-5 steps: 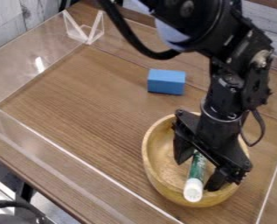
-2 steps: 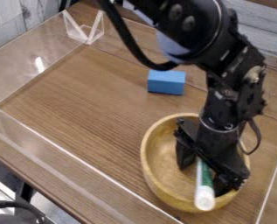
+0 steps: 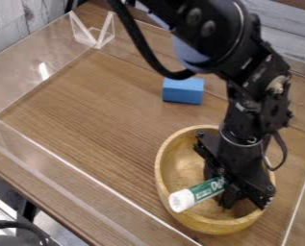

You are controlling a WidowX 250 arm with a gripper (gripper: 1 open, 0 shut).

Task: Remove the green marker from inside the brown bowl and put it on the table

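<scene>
Closing black gripper (image 3: 235, 184) on short green marker with white cap (image 3: 197, 193), inside shallow tan wooden bowl (image 3: 171, 161). Marker swung from upright-leaning to near level, cap now pointing left. Grasp looks made; lift toward wood-grain table (image 3: 90, 106) pending.

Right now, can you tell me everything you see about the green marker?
The green marker is a short, chunky stick with a green barrel, white lettering and a white cap end. It looks like plastic. It lies tilted inside the brown bowl, white end pointing toward the bowl's near-left rim. The black gripper reaches straight down over its green end, jaws either side of it. A firm grip can't be confirmed.
</scene>
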